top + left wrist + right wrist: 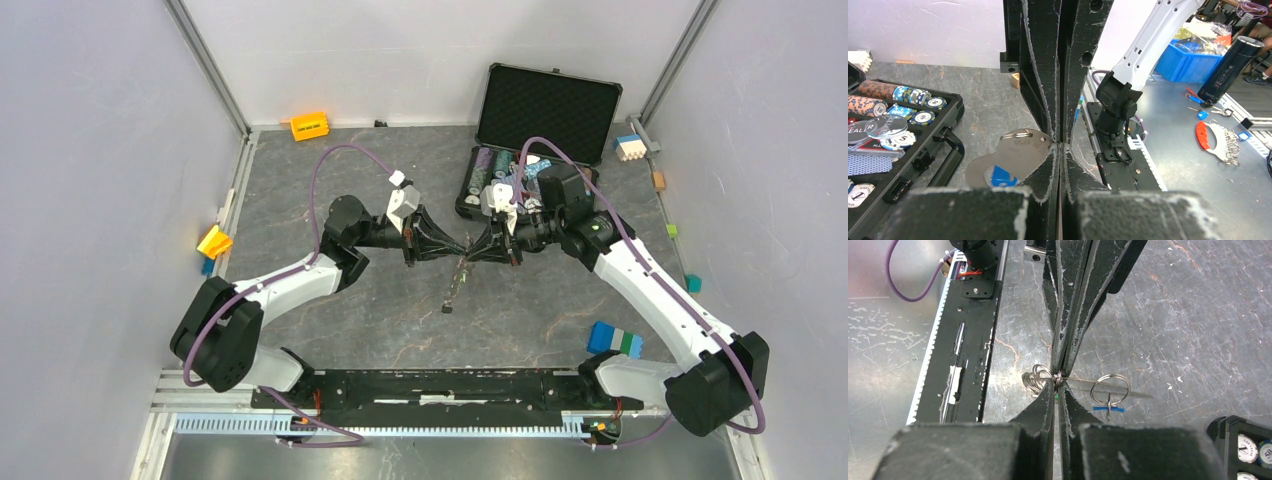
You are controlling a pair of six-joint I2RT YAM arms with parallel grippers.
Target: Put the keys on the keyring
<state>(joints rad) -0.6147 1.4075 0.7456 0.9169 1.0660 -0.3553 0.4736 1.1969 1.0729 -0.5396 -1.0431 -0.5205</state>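
Your two arms meet tip to tip over the middle of the table point(330, 180). Your left gripper point(1058, 146) is clamped tight on a flat silver key point(1013, 159), held right at the fingertips. Your right gripper point(1058, 381) is pinched down on the thin wire of the keyring point(1113, 388), small rings point(1035, 380) bunched just beside its tips, and the chain point(455, 285) trails toward the near side, well apart from the open chip case point(545, 105) at the far side
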